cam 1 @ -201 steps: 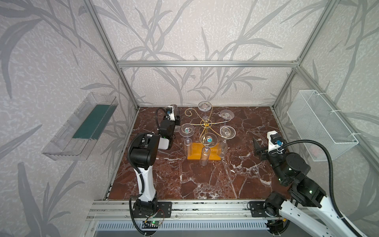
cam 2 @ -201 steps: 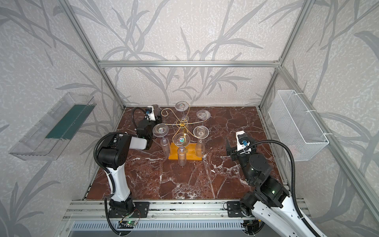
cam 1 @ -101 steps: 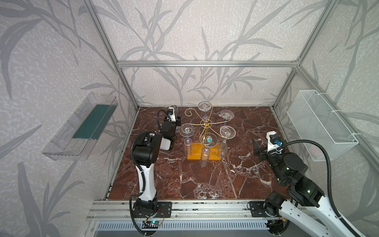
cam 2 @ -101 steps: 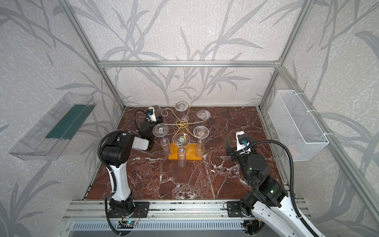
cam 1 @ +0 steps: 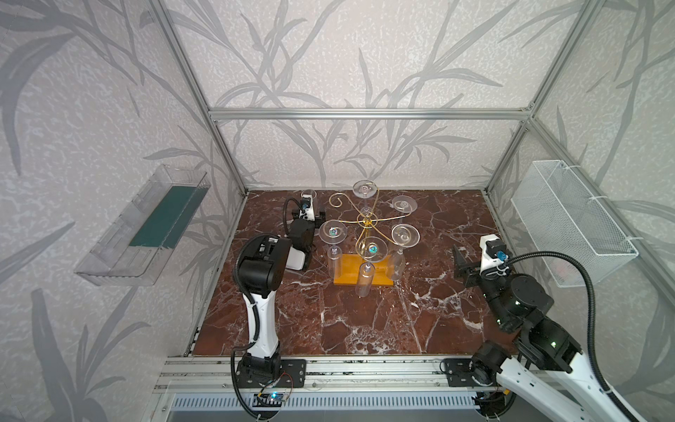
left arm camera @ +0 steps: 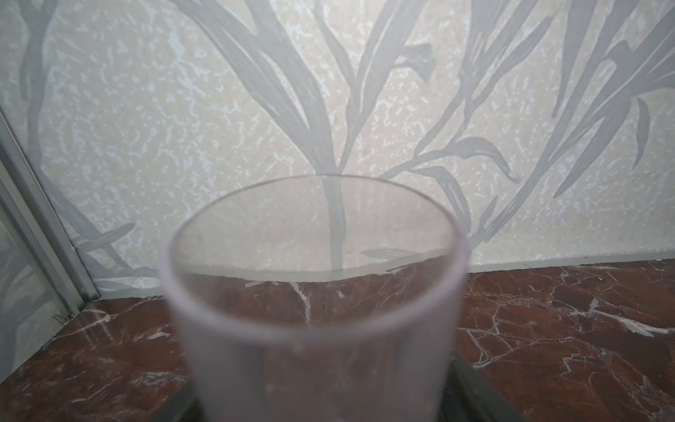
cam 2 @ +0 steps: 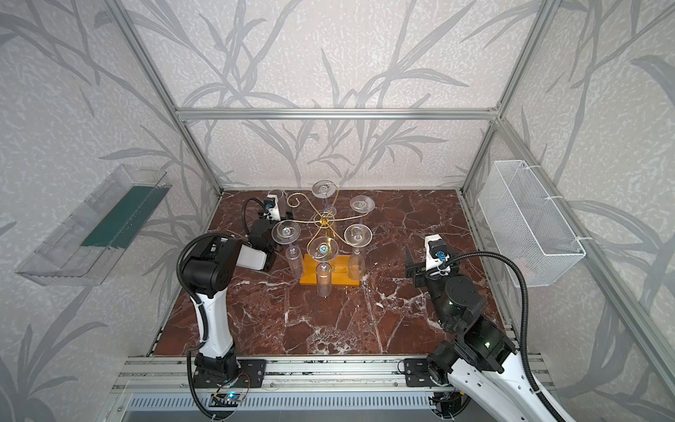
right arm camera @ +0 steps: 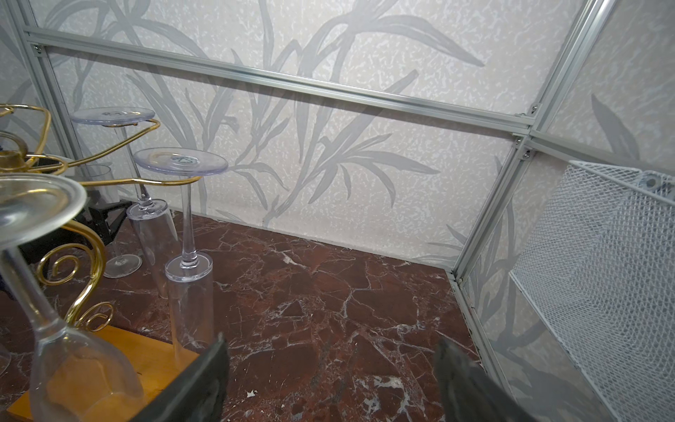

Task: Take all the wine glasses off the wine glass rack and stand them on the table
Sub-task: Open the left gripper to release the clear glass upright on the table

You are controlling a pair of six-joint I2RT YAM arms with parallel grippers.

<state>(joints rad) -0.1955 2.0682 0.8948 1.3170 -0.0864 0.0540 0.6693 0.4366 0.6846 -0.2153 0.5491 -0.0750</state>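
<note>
Closest to me, the right gripper (right arm camera: 328,394) hangs with its jaws spread wide and nothing between them, above the marble table (cam 1: 365,321) and to the right of the wine glass rack (cam 1: 368,221). The rack's orange base (cam 1: 345,276) sits mid-table. Five other glasses (cam 1: 372,250) hang upside down from its gold arms, and the back-left scroll arm (cam 1: 336,200) is bare. Farther back, near the left rear corner, the wine glass (left arm camera: 314,292) stands upright on the marble, off the rack, between the left gripper (left arm camera: 328,398) fingers. I cannot tell whether those fingers press it.
</note>
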